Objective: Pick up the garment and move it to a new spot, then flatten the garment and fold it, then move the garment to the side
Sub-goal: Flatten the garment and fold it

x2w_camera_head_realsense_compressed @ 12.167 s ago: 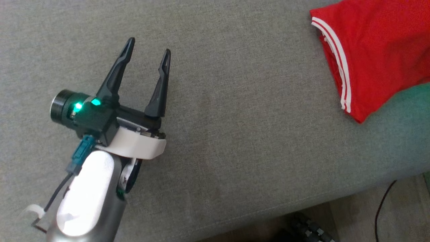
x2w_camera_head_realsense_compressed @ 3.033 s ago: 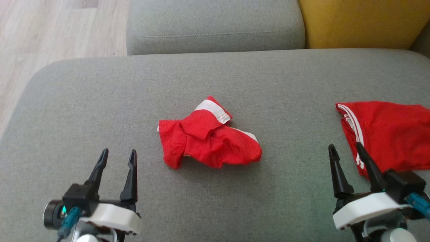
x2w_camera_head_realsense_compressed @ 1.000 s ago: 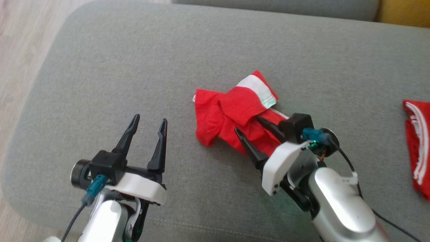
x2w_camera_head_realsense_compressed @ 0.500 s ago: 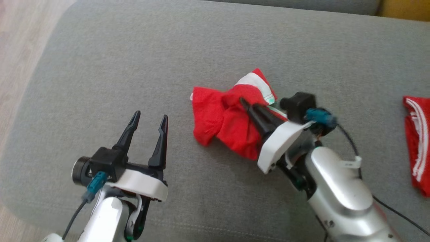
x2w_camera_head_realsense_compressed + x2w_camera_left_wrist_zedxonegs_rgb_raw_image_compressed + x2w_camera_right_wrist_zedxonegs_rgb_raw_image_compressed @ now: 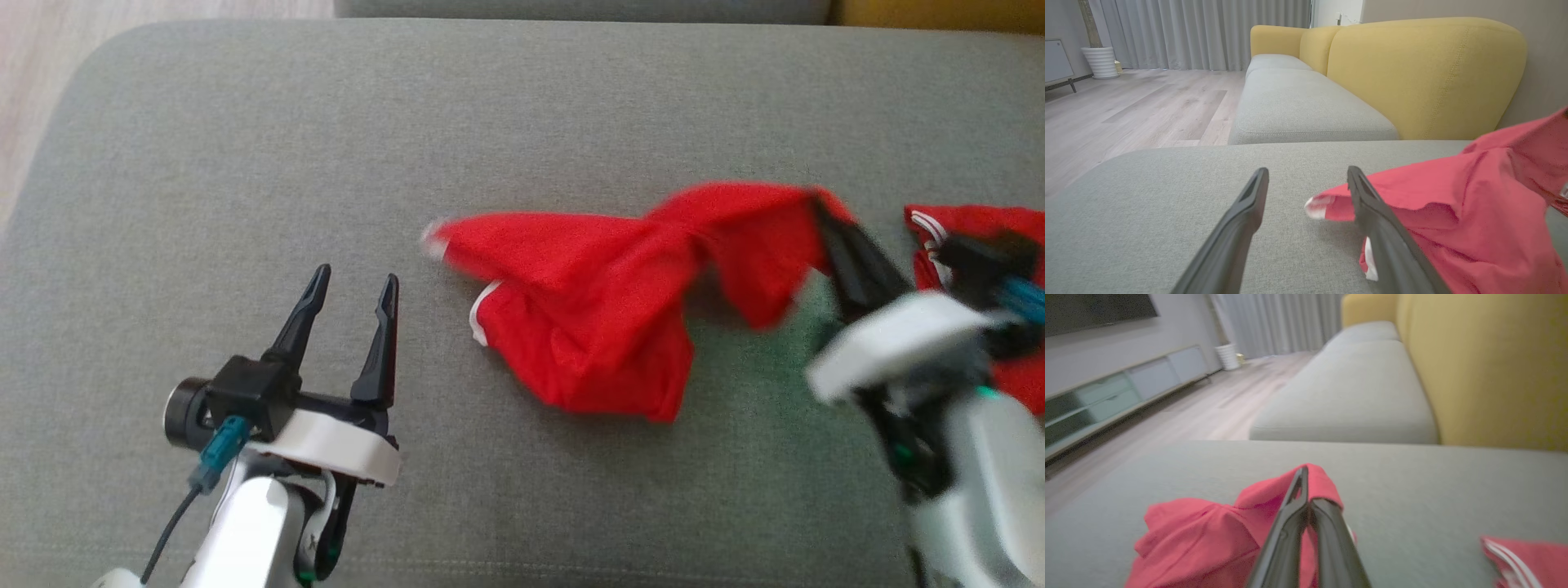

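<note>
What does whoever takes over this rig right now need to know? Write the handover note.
The right claw is shut on one end of the red garment. That end is raised off the grey cushion; the rest hangs down, its bulk apparently on the cushion.
The left claw is open and empty, over the cushion to the left of the garment.
A second red garment lies at the robot's right, beside the right claw.
Done: grasp made, one end lifted.
Left: carry to a new spot, flatten, fold, move aside.
</note>
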### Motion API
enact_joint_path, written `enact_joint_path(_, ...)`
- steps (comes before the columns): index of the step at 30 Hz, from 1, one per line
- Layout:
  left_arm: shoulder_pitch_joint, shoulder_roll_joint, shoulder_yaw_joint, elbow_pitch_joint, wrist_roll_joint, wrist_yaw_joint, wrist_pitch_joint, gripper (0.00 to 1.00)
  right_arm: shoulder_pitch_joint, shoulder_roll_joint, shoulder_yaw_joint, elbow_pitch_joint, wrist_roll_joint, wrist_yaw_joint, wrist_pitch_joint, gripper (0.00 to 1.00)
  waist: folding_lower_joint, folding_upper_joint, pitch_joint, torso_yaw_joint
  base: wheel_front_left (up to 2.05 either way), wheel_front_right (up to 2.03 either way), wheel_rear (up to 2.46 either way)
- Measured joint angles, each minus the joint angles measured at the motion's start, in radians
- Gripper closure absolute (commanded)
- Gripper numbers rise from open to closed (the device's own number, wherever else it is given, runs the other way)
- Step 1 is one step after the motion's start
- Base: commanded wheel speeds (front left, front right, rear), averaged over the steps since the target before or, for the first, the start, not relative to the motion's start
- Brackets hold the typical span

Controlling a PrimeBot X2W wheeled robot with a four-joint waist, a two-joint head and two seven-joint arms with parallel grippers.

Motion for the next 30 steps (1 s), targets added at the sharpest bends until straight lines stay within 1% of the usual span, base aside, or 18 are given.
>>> enact_joint_path(4,0.0,0.0,0.002,0.0,0.001,-0.006,0.0,0.0,0.124,0.022,-0.158,-0.014,-0.002,0.0,0.025,1.0,0.0,0.0,0.006,-0.011,0.0,0.0,0.0)
enact_joint_path(6,0.0,-0.001,0.002,0.0,0.007,-0.007,0.0,0.0,0.184,0.039,-0.198,0.01,0.004,0.0,0.029,1.0,0.0,0.0,0.009,-0.014,0.0,0.0,0.0)
enact_joint_path(9,0.0,-0.001,0.004,0.0,0.008,-0.007,0.0,0.0,0.242,0.066,-0.209,0.077,0.035,0.0,0.03,1.0,0.0,0.0,0.011,-0.023,0.0,0.0,0.0)
enact_joint_path(10,0.0,-0.002,0.004,0.0,0.008,-0.007,0.0,0.0,0.251,0.073,-0.211,0.101,0.044,0.0,0.029,0.78,0.0,0.0,0.012,-0.025,0.0,0.0,0.0)
enact_joint_path(11,0.0,-0.002,0.004,0.001,0.008,-0.007,0.0,0.0,0.252,0.076,-0.211,0.122,0.045,0.0,0.029,0.2,0.0,0.0,0.013,-0.026,0.0,0.0,0.0)
enact_joint_path(12,0.0,-0.002,0.004,0.001,0.008,-0.01,0.0,0.0,0.252,0.078,-0.209,0.132,0.049,0.0,0.024,0.0,0.0,0.0,0.014,-0.028,0.0,0.0,0.0)
enact_joint_path(14,0.0,-0.002,0.005,0.002,0.008,-0.014,0.0,0.0,0.248,0.079,-0.199,0.134,0.057,0.0,0.007,0.0,0.0,0.0,0.012,-0.032,0.0,0.0,0.0)
enact_joint_path(15,0.0,-0.002,0.006,0.004,0.009,-0.014,0.0,0.0,0.248,0.079,-0.19,0.125,0.057,0.0,-0.015,0.0,0.0,0.0,0.007,-0.035,0.0,0.0,0.0)
enact_joint_path(18,0.005,-0.001,0.011,0.007,0.008,-0.014,0.0,0.0,0.254,0.08,-0.169,0.079,0.042,0.0,-0.025,0.0,0.0,0.0,-0.008,-0.04,0.0,0.0,0.0)
enact_joint_path(25,0.066,0.003,0.03,0.017,0.008,-0.004,0.0,0.0,0.347,0.083,-0.137,-0.082,0.023,0.0,0.021,0.0,0.0,0.0,-0.057,-0.056,0.0,0.0,0.0)
enact_joint_path(30,0.098,0.008,0.033,0.018,0.008,0.007,0.0,0.0,0.373,0.085,-0.133,-0.202,-0.021,0.0,0.001,0.0,0.0,0.0,-0.096,-0.061,0.0,0.0,0.0)
